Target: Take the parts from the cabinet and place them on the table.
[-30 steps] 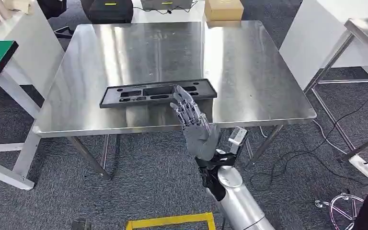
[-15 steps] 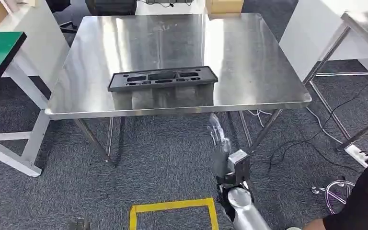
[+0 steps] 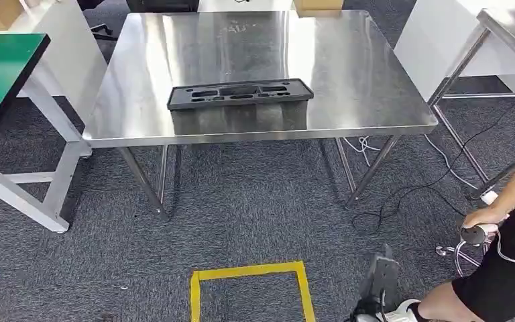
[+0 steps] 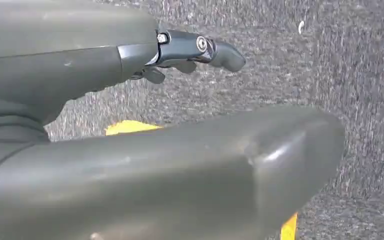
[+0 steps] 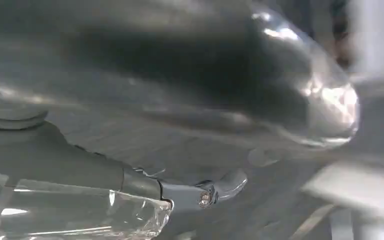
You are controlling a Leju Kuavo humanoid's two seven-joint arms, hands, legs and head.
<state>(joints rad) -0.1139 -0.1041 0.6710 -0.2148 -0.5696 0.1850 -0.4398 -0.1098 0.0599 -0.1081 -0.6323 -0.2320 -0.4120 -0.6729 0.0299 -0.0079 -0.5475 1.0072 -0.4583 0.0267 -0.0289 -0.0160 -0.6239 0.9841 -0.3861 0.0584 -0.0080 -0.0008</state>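
A long black molded part (image 3: 239, 94) with several recesses lies flat on the steel table (image 3: 369, 74) in the upper centre of the head view, close to the table's near edge. The left hand (image 4: 130, 145) hangs over grey carpet (image 3: 241, 208) with nothing in it and its fingers apart, while the right hand (image 5: 145, 125) is too blurred and close to tell its state. At the lower right a person's hand (image 3: 481, 218) grips a small handle, and yellow floor tape (image 3: 248, 272) marks the carpet at the bottom centre.
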